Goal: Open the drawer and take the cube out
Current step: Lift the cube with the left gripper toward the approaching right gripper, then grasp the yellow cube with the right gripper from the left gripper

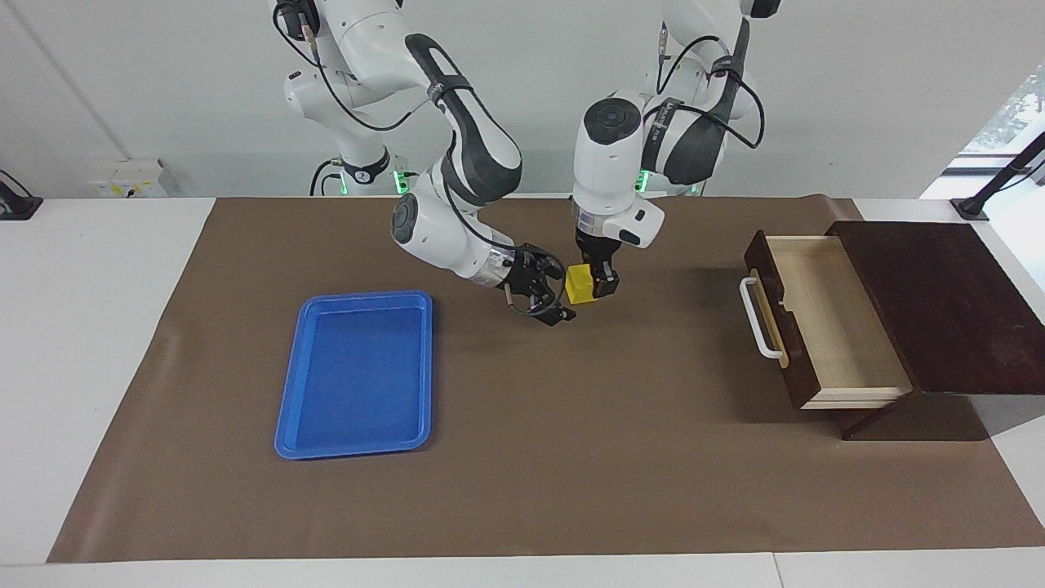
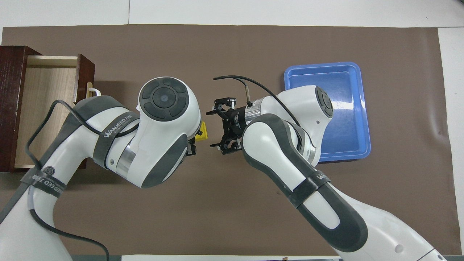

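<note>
Holding the cube [image 1: 580, 284] mid-air over the mat, left gripper [image 1: 594, 284] clamps it; right gripper [image 1: 545, 304] spread wide beside it. Drawer [image 1: 824, 322] open. Cube looks light, rigid; grip 2 flat faces.

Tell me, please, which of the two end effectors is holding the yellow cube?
The left end effector, hanging straight down over the brown mat, is shut on the cube. The right end effector, tilted sideways beside it, is open and holds nothing.
</note>
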Action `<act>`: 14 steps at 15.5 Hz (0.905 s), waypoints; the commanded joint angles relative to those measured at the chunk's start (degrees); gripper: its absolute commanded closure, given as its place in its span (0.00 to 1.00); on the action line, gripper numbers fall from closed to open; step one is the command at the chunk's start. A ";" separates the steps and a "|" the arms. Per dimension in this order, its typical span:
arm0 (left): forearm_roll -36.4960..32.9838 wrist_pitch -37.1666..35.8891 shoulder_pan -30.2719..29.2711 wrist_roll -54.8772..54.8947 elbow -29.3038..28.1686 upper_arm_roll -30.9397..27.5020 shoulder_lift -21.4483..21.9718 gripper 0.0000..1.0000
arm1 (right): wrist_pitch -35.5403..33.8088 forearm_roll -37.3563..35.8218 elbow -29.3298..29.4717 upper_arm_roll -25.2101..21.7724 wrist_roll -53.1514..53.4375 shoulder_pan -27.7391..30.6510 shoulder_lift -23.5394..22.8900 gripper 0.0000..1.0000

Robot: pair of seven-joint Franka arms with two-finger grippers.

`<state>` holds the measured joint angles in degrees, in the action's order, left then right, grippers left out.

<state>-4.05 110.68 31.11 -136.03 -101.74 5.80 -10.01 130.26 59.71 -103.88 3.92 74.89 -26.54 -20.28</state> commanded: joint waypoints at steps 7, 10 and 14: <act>-0.96 1.73 2.20 -2.05 -3.81 -0.96 2.80 1.00 | -2.37 1.99 1.40 0.04 0.08 0.09 -0.99 0.00; -0.96 1.29 2.03 -1.96 -3.81 -1.05 2.80 1.00 | -2.02 2.08 1.14 0.04 -0.01 0.00 -0.99 0.13; -0.96 1.38 2.03 -2.05 -3.81 -1.05 2.80 1.00 | -2.11 2.34 1.23 0.04 0.34 0.09 -0.99 1.00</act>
<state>-4.89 111.79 32.15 -137.06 -103.53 5.19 -9.15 127.59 60.49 -103.39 4.02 74.89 -26.60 -20.73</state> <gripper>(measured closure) 0.454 0.330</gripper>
